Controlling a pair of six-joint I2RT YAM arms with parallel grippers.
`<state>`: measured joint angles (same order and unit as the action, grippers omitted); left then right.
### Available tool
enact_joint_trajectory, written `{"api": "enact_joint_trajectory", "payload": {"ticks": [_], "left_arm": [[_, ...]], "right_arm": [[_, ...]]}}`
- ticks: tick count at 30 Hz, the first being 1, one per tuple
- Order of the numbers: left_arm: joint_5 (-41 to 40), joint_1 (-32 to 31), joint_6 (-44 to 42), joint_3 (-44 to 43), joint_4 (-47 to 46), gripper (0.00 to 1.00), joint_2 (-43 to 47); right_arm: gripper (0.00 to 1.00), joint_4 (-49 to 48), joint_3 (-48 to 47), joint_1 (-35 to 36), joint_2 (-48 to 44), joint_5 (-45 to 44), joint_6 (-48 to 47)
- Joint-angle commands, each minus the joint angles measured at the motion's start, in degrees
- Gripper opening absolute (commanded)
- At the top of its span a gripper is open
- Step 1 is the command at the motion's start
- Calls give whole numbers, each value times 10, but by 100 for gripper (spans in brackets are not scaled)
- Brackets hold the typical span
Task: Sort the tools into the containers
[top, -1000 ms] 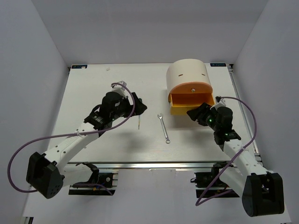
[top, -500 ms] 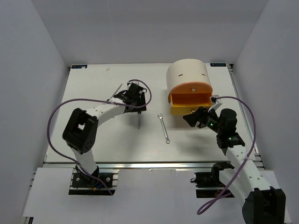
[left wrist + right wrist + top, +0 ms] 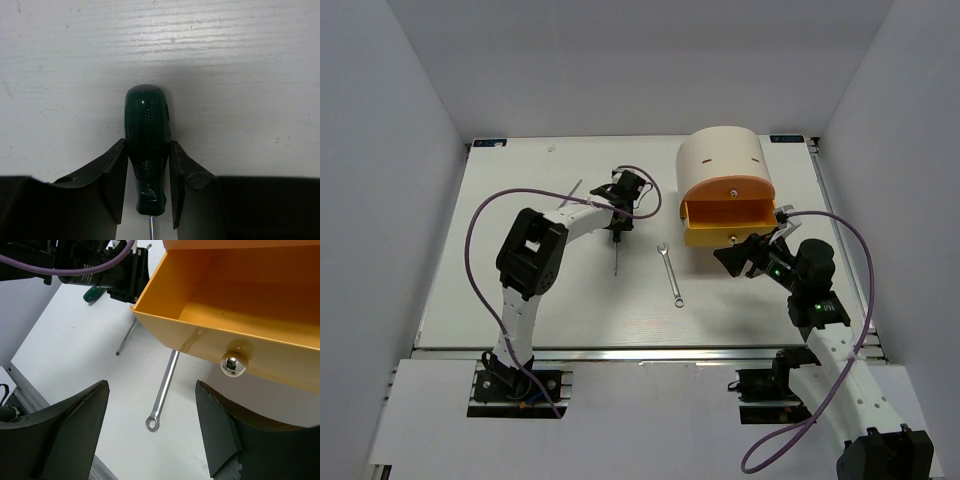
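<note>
Wrench [image 3: 670,275]: lying loose on the table [image 3: 520,300], between the 2 arms, untouched.
Right gripper [image 3: 151,385]: has backed off from the drawer knob [image 3: 234,363]; jaws wide, holding nothing.
Screwdriver [image 3: 145,115]: flat on the table, left of the wrench.
Left gripper [image 3: 147,165]: has swung in from the left and pinched down; both fingers touch the green handle, so the pick-up looks about to start.
Drawer [image 3: 165,330]: pulled out, nothing in the part I can see.
Box [image 3: 720,155]: at the far right; no tool sorted yet.

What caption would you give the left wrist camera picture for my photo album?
Left gripper pinching the dark green screwdriver by its handle on the white table.
</note>
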<state>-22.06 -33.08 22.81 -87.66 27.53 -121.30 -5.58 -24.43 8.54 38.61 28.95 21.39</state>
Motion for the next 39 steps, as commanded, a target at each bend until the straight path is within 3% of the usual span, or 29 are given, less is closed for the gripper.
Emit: {"api": "enact_joint_trajectory", "payload": {"ticks": [1, 7, 11, 12, 13, 14, 16, 18, 22, 31, 39], "left_arm": [[-8, 1, -8, -14, 20, 31, 6], [6, 1, 5, 4, 28, 0, 40], [63, 1, -14, 45, -10, 0, 154], [121, 1, -26, 62, -33, 0, 187], [155, 1, -53, 79, -55, 0, 221], [190, 1, -66, 95, -101, 0, 284], [290, 1, -93, 137, -140, 0, 340], [378, 0, -112, 149, -171, 0, 394], [444, -14, -168, 80, -138, 0, 399], [420, -133, -330, -135, -135, 0, 242], [423, -171, -414, -202, -244, 0, 159]], "right_arm": [[75, 2, -27, -1, -10, -1, -19], [76, 15, -50, -9, -13, -4, -36], [74, 30, -82, -19, -20, 37, -75], [71, 42, -91, -22, -21, 49, -85], [65, 43, -103, -25, -21, 66, -92], [39, 44, -108, -32, -23, 73, -102], [0, 45, -120, -38, -25, 80, -110], [0, 48, -128, -47, -27, 77, -123], [0, 46, -150, -73, -23, 58, -138], [0, 23, -195, -163, -6, 36, -108], [0, 37, -188, -195, -17, 32, -98]]}}
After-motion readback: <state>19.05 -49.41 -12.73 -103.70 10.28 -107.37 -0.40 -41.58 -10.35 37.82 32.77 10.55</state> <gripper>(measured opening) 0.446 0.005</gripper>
